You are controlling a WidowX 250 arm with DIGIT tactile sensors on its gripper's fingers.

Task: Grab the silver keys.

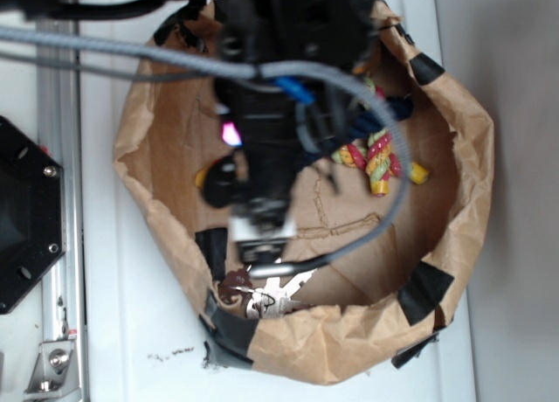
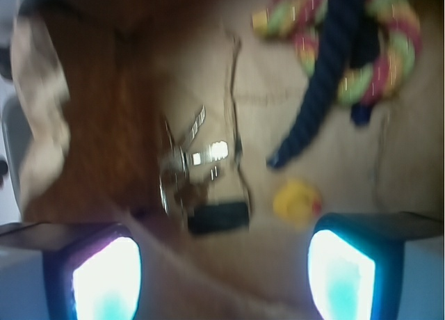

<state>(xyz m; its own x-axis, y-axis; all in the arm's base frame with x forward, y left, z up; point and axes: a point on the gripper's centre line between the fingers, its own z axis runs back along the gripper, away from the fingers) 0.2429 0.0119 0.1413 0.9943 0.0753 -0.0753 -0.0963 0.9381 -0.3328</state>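
White surface under a brown paper basin [image 1: 454, 140]; fingers [image 2: 104, 278] spread wide and empty in the wrist view's lower corners; silver keys [image 2: 191, 160] lie between and above them, against the basin's lower-left wall; approach step; next, descend and close.

The silver keys [image 1: 266, 299] lie in the paper bin [image 1: 454, 122], against its wall, well apart from the ropes [image 1: 380, 162].
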